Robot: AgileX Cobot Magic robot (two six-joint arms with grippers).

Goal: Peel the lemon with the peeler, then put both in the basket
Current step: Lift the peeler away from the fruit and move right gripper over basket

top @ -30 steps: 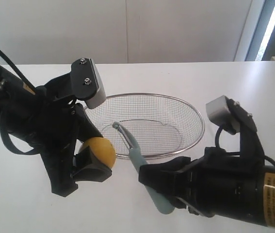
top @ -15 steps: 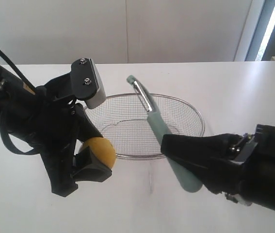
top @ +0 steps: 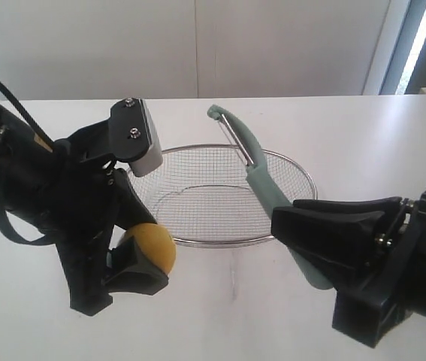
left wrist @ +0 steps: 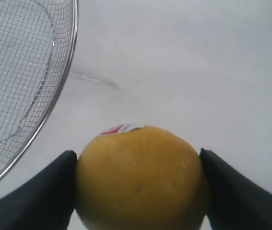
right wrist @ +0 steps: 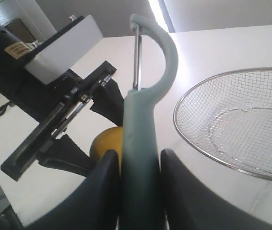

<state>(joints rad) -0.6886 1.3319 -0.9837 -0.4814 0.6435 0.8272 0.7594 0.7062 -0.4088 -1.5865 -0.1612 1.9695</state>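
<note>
**A:** Where do we stand on the peel?

**B:** Not started, as far as we can see. Left end effector (left wrist: 136, 194) is pinching the lemon (top: 154, 244) from both sides, lower left of the exterior frame, near the front rim of the basket (top: 190, 147). The skin looks whole in the left wrist view: sticker (left wrist: 121, 128) still on, no cut strip.

**A:** Peeler?

**B:** Right end effector (right wrist: 140, 191) is clamped on the handle of the peeler (top: 254, 162). Head and blade point toward the upper centre of the exterior frame, over the basket. The blade is apart from the lemon, no contact.

**A:** Anything in the basket?

**B:** Nothing. It sits mid-frame on the tabletop (top: 220, 316).

**A:** So what's left for us?

**B:** We reckon all of it. We have both grasps and that's it. Still to do: get the blade onto the skin, peel, then put the lemon and the peeler in the basket.
</note>
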